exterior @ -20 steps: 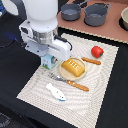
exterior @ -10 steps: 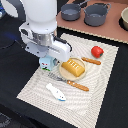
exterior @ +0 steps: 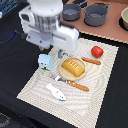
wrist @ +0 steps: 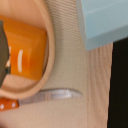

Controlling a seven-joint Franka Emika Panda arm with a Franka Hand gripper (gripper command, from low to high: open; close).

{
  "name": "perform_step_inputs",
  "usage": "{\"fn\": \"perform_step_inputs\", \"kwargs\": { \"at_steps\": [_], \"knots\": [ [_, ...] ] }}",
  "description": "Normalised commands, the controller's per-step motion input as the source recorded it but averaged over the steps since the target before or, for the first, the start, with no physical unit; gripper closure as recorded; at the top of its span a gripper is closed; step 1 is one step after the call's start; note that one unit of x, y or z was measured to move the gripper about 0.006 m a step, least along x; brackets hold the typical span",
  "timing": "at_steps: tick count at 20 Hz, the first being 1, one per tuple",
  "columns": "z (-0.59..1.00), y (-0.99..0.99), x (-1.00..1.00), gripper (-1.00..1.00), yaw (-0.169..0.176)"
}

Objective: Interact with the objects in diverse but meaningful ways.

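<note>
The arm's white body now sits a little higher and slightly further right in the exterior view than a second ago, when its lower housing reached down closer to the mat. With that shift, more of the small light blue carton shows below the housing at the left of the frame. The fingers themselves are open wider than before. The carton has shifted a little; everything else lying on the mat keeps its place across the three exterior pictures.
</note>
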Motion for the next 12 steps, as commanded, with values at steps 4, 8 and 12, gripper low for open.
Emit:
{"fn": "perform_step_inputs", "kwargs": {
  "at_steps": [4, 8, 12],
  "knots": [
    [0.10, 0.10, 0.91, -1.00, 0.005],
    [0.02, 0.01, 0.71, -1.00, 0.073],
    [0.00, 0.01, 0.55, -1.00, 0.137]
  ]
}}
